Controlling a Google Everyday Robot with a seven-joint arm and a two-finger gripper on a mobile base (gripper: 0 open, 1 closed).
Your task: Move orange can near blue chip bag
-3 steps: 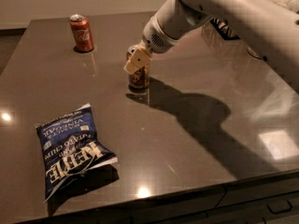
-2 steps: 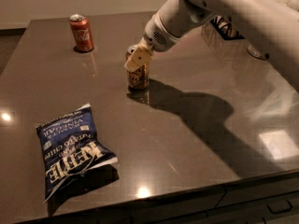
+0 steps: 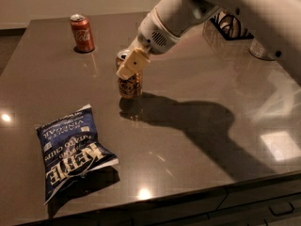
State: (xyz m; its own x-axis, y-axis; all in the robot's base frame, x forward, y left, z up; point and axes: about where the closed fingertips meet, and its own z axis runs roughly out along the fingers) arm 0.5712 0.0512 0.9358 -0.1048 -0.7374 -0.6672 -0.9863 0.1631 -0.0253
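Note:
The orange can point(image 3: 130, 84) stands upright near the middle of the dark table point(image 3: 197, 88), its silver top partly covered. My gripper point(image 3: 132, 64) comes in from the upper right and is shut on the can's upper part, one tan finger pad point(image 3: 133, 63) across its front. The blue chip bag point(image 3: 70, 153) with white "KETTLE" lettering lies flat near the front left edge, well apart from the can, to its lower left. I cannot tell whether the can rests on the table or hangs just above it.
A red cola can point(image 3: 82, 33) stands at the back left. A black wire holder point(image 3: 231, 26) and a glass object point(image 3: 261, 50) stand at the back right under my arm. The table's front edge runs along the bottom.
My gripper and the orange can have shifted a little to the left, toward the chip bag's side. The bag and the red can have not moved.

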